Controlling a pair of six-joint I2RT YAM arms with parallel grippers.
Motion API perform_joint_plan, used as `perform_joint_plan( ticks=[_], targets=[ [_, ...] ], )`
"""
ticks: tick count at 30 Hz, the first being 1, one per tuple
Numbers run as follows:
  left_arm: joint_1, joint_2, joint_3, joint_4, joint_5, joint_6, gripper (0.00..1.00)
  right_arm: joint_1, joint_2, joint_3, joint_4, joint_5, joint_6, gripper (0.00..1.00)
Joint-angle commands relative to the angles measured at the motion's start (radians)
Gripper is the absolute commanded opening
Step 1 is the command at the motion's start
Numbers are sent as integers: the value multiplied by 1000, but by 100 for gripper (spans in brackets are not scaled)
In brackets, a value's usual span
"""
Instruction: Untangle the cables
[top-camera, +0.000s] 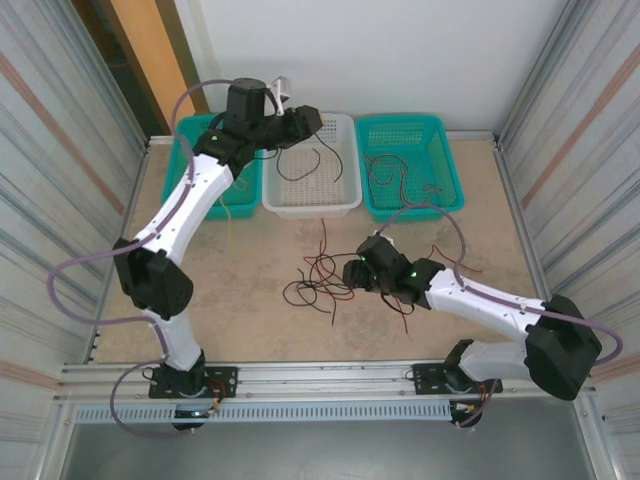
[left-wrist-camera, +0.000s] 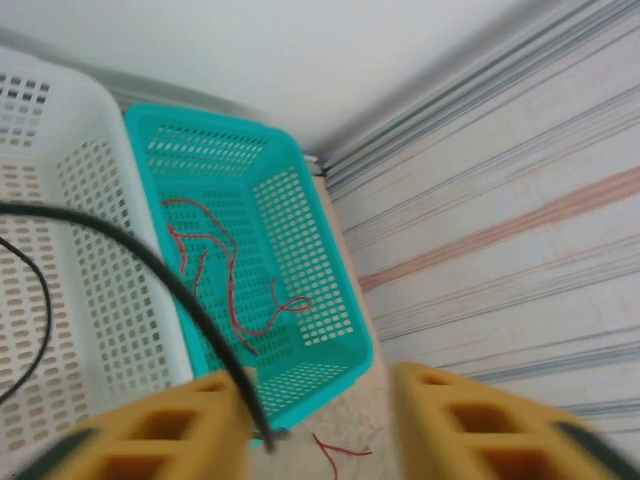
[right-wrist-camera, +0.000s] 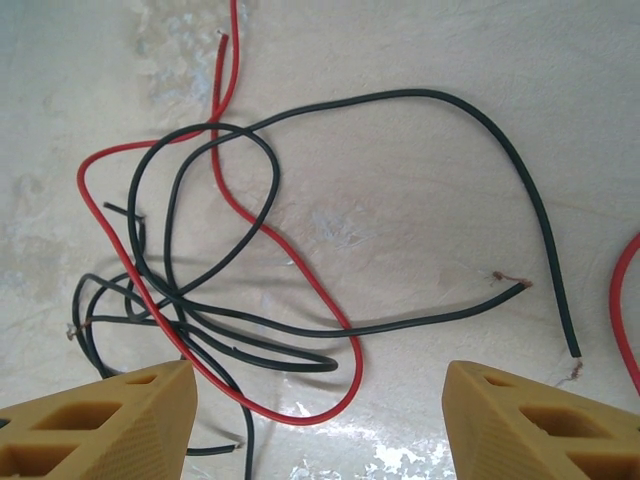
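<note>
Hovering partly open, the right gripper (right-wrist-camera: 318, 385) sits directly above the tangled red and black cables (right-wrist-camera: 178, 303).

Top camera looks down over the whole worktop (top-camera: 250, 335), which both wrists share: left slants at the teal basket (left-wrist-camera: 310, 240), right looks closely down on the cables (right-wrist-camera: 400, 94).

Red and black cables (right-wrist-camera: 178, 303) lie loosely tangled on the table (top-camera: 230, 300).
</note>
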Motion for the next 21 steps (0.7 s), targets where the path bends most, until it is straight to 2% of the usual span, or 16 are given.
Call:
perform_joint_plan(
  ticks=[1, 2, 3, 5, 8, 13, 17, 19, 21],
  targets=[
    [13, 38, 5, 7, -17, 24, 71, -9, -28, 32, -50, 30, 13, 66],
    [14, 38, -4, 1, -28, 40, 87, -10, -23, 46, -64, 26, 2, 66],
    [14, 28, -8, -20, -48, 60, 91, -11, -11, 64, -81, 20, -9, 67],
    [14, -12, -19, -81, -91, 93, 91, -12, 29, 104, -114, -8, -34, 67],
    [13, -132, -117, -171, -164, 132, 85, 3, 122, 157, -139, -55, -76, 64],
    [6, -427, -420, -236, -144, 180, 58, 20, 271, 244, -162, -75, -119, 60],
    [-64, -749, -751, -217, -182, 134, 53, -18, 346, 309, -188, -116, -156, 54],
    [-108, -840, -880, -222, -169, 81, 50, -24, 371, 328, -194, -152, -193, 51],
    [-152, -888, -995, -218, -164, 15, 50, -18, 376, 329, -200, -172, -217, 53]
  ],
)
